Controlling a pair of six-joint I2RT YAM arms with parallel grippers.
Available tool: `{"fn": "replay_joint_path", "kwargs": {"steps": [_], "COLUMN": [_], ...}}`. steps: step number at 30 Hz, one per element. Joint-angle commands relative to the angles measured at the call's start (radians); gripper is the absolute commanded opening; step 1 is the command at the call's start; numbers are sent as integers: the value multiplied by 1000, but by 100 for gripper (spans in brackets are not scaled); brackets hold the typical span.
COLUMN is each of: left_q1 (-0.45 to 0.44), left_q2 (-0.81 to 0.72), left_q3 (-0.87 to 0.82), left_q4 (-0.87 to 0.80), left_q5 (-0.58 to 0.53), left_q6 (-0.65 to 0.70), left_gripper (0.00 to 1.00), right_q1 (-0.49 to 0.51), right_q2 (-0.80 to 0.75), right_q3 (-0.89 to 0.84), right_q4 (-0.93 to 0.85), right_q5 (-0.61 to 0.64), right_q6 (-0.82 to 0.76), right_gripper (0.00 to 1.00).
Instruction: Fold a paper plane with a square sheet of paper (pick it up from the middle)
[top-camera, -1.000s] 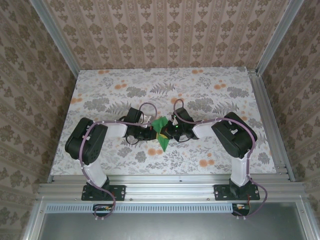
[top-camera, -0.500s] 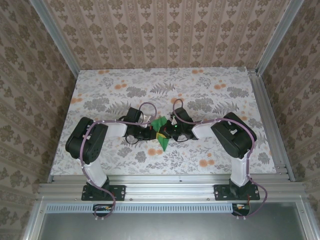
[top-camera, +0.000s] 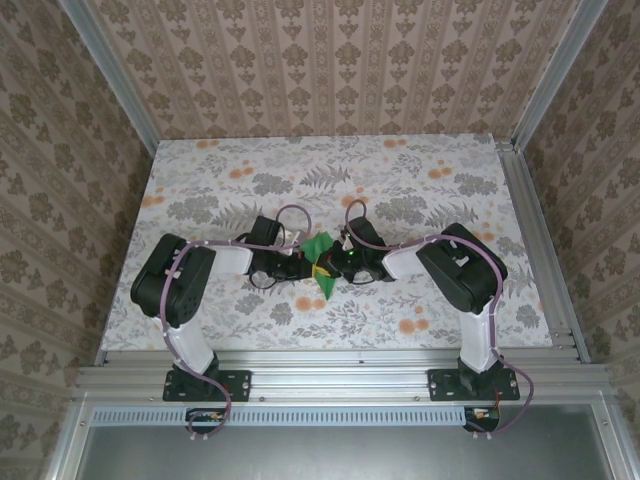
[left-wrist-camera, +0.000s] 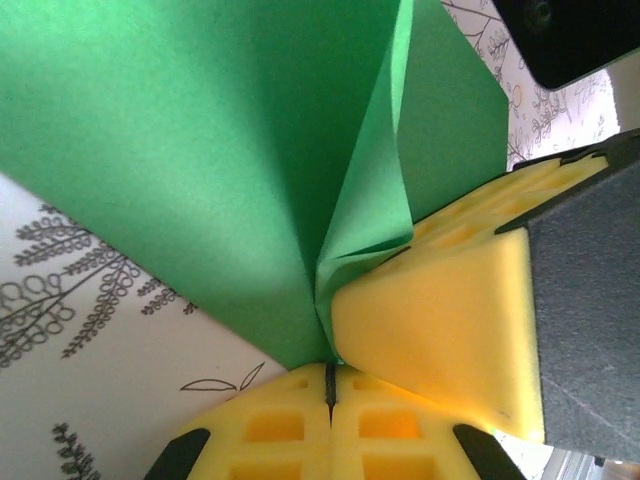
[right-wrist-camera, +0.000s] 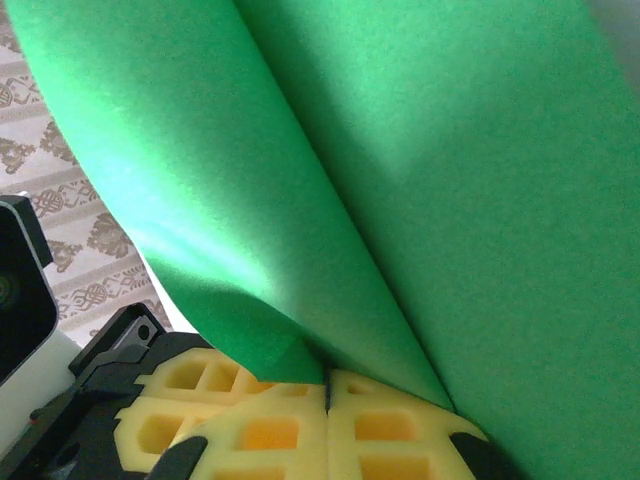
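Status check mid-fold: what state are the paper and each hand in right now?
green paper: creased into layers, not yet a plane, pinched from both sides.
left hand: shut on the green paper, pads pressed together.
right hand: shut on the green paper, pads held slightly apart by it.

Evenly lit overhead view, plus two very close, softer wrist views.

Diffuse light falls from above on the desk (top-camera: 420, 170). The arms (top-camera: 175, 285) cast only faint shadows there, and nothing glares. The overhead picture is sharp, with its frame rails (top-camera: 545, 230) splaying outward toward the edges. In the left wrist view the green paper (left-wrist-camera: 200, 150) looks close and slightly grainy, and the desk at the right edge washes out pale. In the right wrist view a pale sheen crosses the paper's curve, with darker shade in the fold beside it.
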Motion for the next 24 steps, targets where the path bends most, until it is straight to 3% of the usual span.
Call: {"fn": "replay_joint_path", "kwargs": {"steps": [1, 18, 24], "left_q1": [-16, 6, 17], "left_q2": [31, -138, -215], "left_q3": [-29, -47, -22], "left_q4": [93, 67, -19], "left_q5": [-20, -17, -49], "left_q6": [3, -15, 17], "left_gripper": [0, 0, 6], "right_q1": [20, 21, 21], "right_q2": [40, 60, 64], "right_q3": [-12, -26, -28], "right_q4": [30, -42, -72], "right_q5": [-8, 8, 12], "right_q6": [21, -33, -58], "right_gripper": [0, 0, 3]}}
